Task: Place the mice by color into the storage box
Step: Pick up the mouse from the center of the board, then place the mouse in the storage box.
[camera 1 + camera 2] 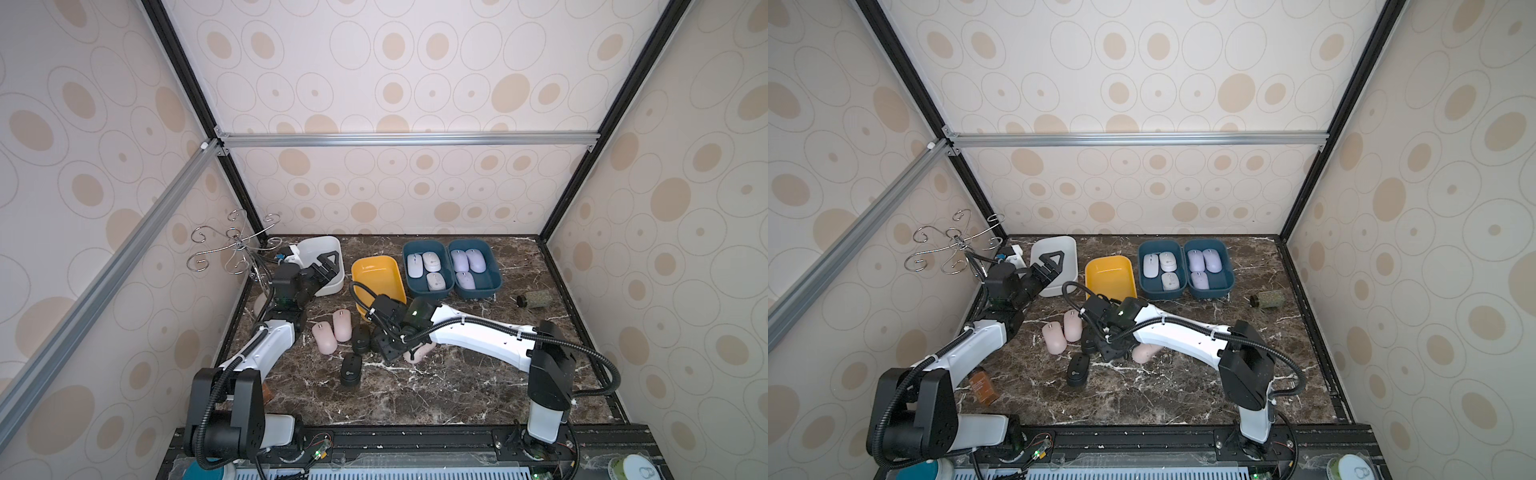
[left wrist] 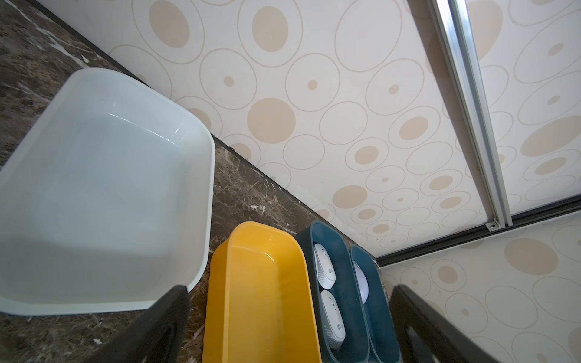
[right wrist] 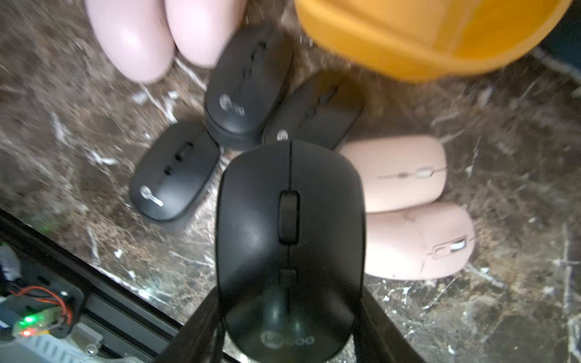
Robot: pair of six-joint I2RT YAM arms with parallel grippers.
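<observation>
My right gripper [image 3: 290, 314] is shut on a black mouse [image 3: 290, 239], low over the middle of the table [image 1: 390, 349]. Three more black mice [image 3: 174, 173] [image 3: 248, 85] [image 3: 317, 110] lie just beyond it. One pair of pink mice [image 1: 332, 330] lies to their left, another pair [image 3: 396, 173] to the right under the arm. White mice [image 1: 426, 266] fill one teal box [image 1: 428, 293]. Lavender mice [image 1: 467, 266] fill the teal box [image 1: 478, 293] next to it. My left gripper [image 1: 328, 268] [image 2: 289, 301] hangs open and empty over the white box [image 1: 332, 286], beside the yellow box [image 1: 378, 274].
A wire hook stand [image 1: 232, 245] rises at the back left corner behind my left arm. A small green jar [image 1: 534, 300] lies on its side at the right. A brown packet [image 1: 984, 386] sits by the left arm's base.
</observation>
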